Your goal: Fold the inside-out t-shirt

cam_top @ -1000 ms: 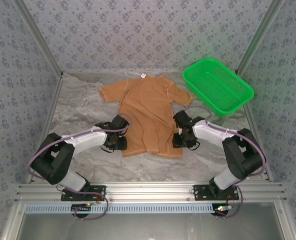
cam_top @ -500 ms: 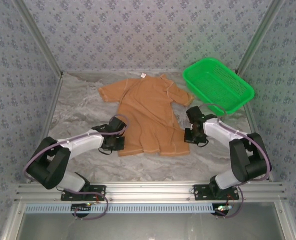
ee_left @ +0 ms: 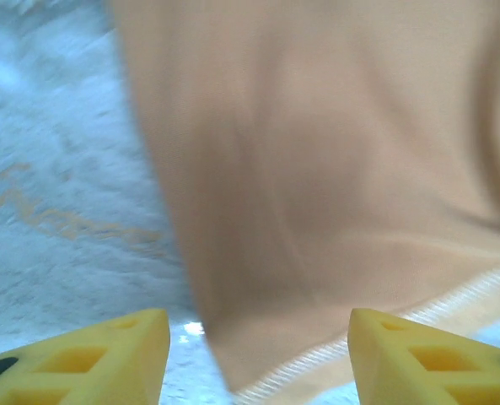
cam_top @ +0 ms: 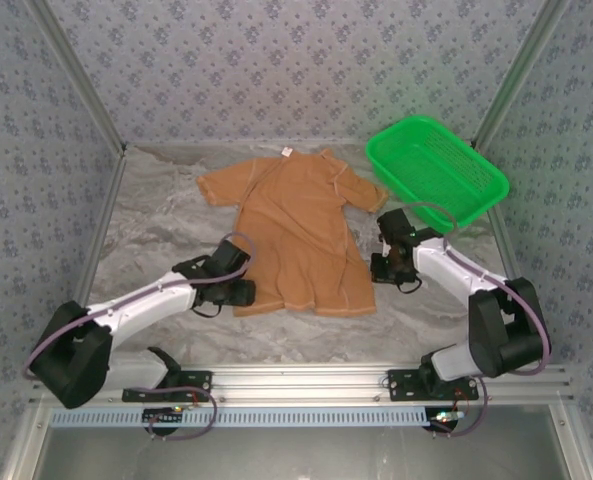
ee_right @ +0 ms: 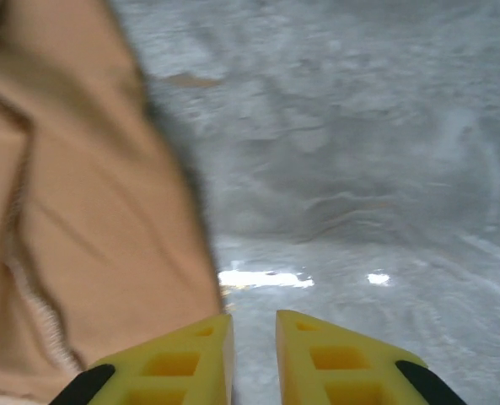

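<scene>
Top external: inside-out t-shirt (cam_top: 301,235) flat on the table (cam_top: 156,220) just left of the basket (cam_top: 431,175), no fold yet; left end effector (ee_left: 258,316) spread at the hem corner away from the basket, right end effector (ee_right: 253,319) barely parted, empty, basket-side. Next I'd guess: pinch both corners

I have both arms stretched forward and low. My left gripper (ee_left: 258,342) gapes wide; my right gripper (ee_right: 254,342) is parted only a crack.
</scene>
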Controlling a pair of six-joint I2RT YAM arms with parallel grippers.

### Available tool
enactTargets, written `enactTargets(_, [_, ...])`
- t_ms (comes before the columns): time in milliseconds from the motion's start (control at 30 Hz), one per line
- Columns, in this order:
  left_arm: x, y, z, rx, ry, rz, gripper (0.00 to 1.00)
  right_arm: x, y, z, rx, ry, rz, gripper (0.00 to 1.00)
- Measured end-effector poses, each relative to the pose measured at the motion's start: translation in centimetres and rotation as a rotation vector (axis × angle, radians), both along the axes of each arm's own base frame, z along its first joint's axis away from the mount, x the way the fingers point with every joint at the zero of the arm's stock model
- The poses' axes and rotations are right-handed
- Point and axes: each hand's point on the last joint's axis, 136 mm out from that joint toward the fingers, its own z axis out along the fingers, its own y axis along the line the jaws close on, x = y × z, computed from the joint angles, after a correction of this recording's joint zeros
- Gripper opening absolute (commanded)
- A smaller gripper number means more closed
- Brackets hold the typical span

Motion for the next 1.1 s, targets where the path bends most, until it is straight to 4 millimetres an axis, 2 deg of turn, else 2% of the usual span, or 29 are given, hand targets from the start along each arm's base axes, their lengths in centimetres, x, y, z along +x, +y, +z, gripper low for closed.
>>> enactTargets(100, [-1.0, -3.7, 1.6, -0.045, -0.086, -0.201, 0.67, -0.3, 1.2, 0.9, 0.046, -0.020, 0.040, 0.33])
enactTargets(167, [-2.5, -6.6, 2.3, -0.055, -0.150, -0.377, 0.67, -0.2, 1.4, 1.3, 0.066, -0.031, 0.044, 0.34])
enactTargets(267, [-4.5, -9.9, 2.5, -0.043, -0.224, -0.599, 0.69, -0.1, 1.5, 1.7, 0.090, -0.039, 0.041, 0.35])
enactTargets(433, [-5.0, -12.4, 1.0, 0.059, -0.295, -0.797, 0.72, 0.0, 1.8, 1.9, 0.125, -0.039, 0.042, 0.35])
enactTargets(667, [-3.9, -14.7, -1.6, 0.192, -0.359, -0.957, 0.73, 0.1, 1.6, 2.1, 0.155, -0.034, 0.031, 0.35])
enactTargets(800, [-3.1, -15.4, -2.0, 0.220, -0.399, -0.979, 0.58, 0.3, 1.3, 2.5, 0.164, -0.051, 0.026, 0.35])
enactTargets(967, [-1.8, -16.9, -1.2, 0.209, -0.445, -0.970, 0.27, 0.2, 1.0, 2.8, 0.167, -0.063, 0.019, 0.35])
enactTargets(1100, [-0.7, -17.3, -0.6, 0.181, -0.448, -0.948, 0.14, 0.1, 1.0, 2.8, 0.169, -0.064, 0.017, 0.35])
